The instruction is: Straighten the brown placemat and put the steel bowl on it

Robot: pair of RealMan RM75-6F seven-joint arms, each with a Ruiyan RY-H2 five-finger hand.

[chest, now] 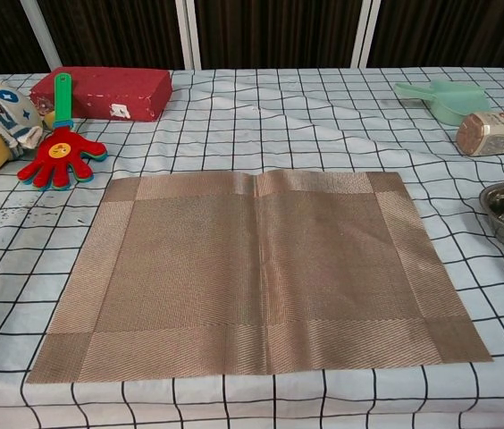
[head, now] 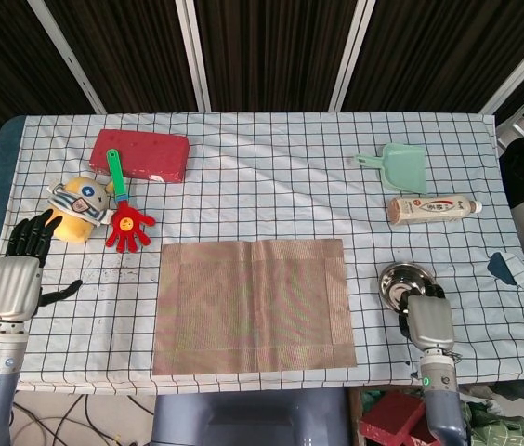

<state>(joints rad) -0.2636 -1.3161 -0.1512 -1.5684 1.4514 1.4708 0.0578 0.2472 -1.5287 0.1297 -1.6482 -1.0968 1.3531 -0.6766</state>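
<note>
Brown placemat flat at table centre, steel bowl on the checked cloth just right of it — not on it, right hand at bowl's near rim, grasp cannot be told, left hand far left — fingers spread, holding nothing.

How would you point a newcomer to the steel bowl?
Start at the brown placemat in the middle of the checked table, then look just off its right edge, in front of the right hand. The steel bowl is the only shiny round metal thing there.
</note>
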